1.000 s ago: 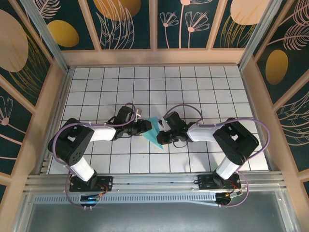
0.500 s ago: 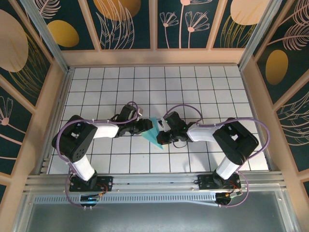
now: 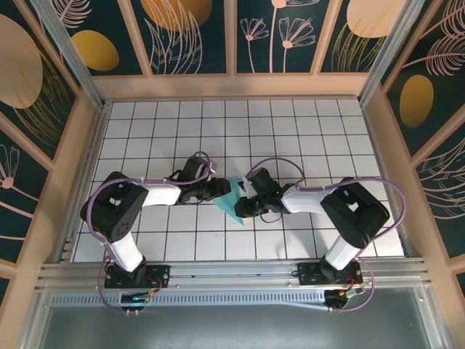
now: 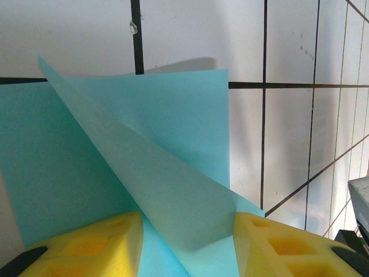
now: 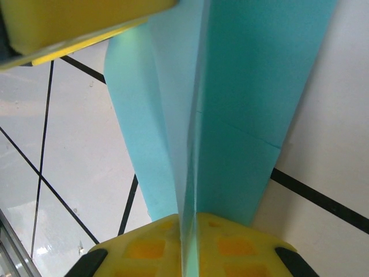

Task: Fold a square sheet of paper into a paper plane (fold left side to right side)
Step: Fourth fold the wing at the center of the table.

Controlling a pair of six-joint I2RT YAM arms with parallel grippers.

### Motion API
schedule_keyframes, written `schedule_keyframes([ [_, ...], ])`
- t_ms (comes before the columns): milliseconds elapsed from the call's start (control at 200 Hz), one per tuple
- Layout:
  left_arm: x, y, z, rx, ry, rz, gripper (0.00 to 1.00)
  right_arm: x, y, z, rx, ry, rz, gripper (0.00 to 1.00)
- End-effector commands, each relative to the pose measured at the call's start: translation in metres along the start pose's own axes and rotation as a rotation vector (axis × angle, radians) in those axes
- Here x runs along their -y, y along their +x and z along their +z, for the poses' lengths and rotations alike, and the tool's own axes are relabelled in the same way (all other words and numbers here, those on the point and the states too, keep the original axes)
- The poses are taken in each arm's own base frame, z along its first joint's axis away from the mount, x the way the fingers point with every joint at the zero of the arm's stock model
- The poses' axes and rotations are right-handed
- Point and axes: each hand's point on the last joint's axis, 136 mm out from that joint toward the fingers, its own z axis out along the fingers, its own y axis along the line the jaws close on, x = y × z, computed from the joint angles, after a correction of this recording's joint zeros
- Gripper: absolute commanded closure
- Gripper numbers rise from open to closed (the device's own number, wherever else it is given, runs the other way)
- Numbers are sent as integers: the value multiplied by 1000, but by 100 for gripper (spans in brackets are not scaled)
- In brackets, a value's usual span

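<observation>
Your left gripper [image 4: 187,225] sits open, yellow pads [image 4: 98,242] straddling a raised flap of the creased turquoise-blue paper sheet [image 3: 232,204], which lies mid-way on the white gridded table [image 3: 290,131] between both arms, and your right gripper [image 5: 193,225] is pinched on its upright fold.

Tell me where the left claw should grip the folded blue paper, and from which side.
Best take the folded paper by its lifted flap, coming from the left, where the left claw sits. The flap stands clear of the flat layer, so a finger fits each side; the right claw pinches the ridge opposite.
</observation>
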Motion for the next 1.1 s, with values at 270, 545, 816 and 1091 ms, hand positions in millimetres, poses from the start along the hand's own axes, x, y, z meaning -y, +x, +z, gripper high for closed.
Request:
schedule_keyframes([
  [270, -31, 13, 6, -34, -112, -25, 56, -22, -32, -32, 125, -55, -30, 70],
  [545, -29, 12, 5, -29, -106, -23, 56, -20, -57, -49, 197, -179, 20, 63],
  [816, -28, 13, 6, -31, -105, -24, 56, -15, -63, -30, 160, -228, 62, 63],
  [1091, -27, 13, 7, -34, -102, -21, 56, -8, -62, -18, 141, -237, 87, 64],
])
